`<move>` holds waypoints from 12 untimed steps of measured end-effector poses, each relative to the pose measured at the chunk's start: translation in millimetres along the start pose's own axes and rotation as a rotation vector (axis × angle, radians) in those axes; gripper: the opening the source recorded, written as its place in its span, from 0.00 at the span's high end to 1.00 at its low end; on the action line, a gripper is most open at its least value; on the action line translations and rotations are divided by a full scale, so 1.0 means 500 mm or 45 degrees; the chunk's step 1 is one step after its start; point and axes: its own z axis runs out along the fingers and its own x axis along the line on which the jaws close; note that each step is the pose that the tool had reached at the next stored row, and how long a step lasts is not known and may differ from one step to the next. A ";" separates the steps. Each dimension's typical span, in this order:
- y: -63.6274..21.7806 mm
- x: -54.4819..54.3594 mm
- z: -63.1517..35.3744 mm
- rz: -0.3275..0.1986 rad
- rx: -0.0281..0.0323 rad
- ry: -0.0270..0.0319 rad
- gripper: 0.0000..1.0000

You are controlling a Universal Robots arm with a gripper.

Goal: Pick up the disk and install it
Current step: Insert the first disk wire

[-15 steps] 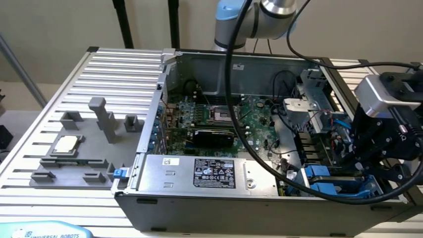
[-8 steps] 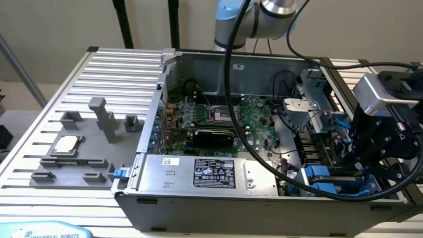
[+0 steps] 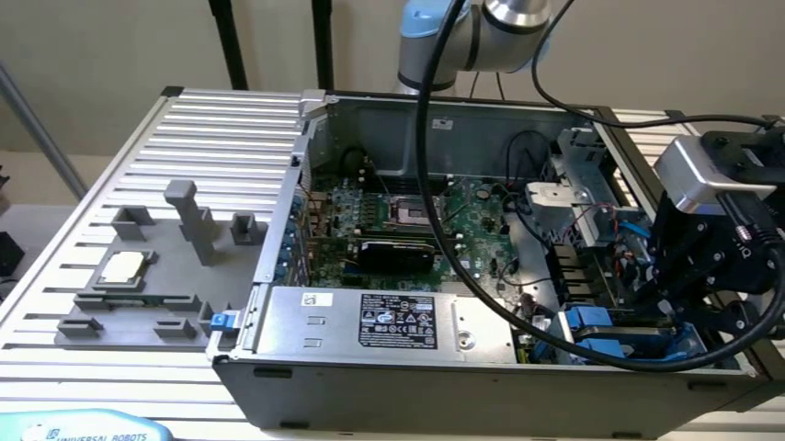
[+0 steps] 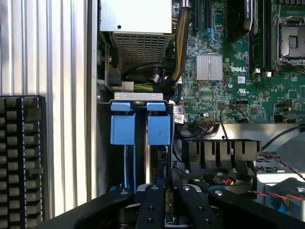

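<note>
— How much of the gripper (image 4: 167,180) could you see?

— Not much. In the wrist view its black fingers (image 4: 151,205) stood close together, with the tips sunk in a dark drive bay. It seemed to be clamped on the disk (image 4: 158,129), but the contact itself was lost in shadow.

— Where was the disk?

— Straight ahead of the gripper, in the bay at the near corner of the case, on the exterior view's right. Only the blue carrier end showed clearly, and the metal body was mostly hidden between the bay walls. A second blue tab (image 4: 123,128) sat just beside it, toward the case's near wall (image 3: 491,390).

— Was there room to move?

— It was tight. That wall ran along one side, and a black slotted shroud (image 4: 221,150) with loose red wires (image 4: 281,164) stood on the other. A cable bundle (image 4: 178,71) and the power-supply box (image 4: 136,19) lay just beyond the blue ends. The case was open above, where the arm's black cable (image 3: 429,184) looped across the motherboard (image 3: 405,220).
</note>
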 end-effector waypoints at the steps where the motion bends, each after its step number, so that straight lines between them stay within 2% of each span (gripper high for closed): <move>1: 0.000 0.000 0.000 0.000 0.0001 0.0002 0.84; 6: 0.000 0.000 0.001 0.006 0.0009 0.0036 0.84; 12: 0.000 -0.001 0.001 0.018 0.0026 0.0111 0.84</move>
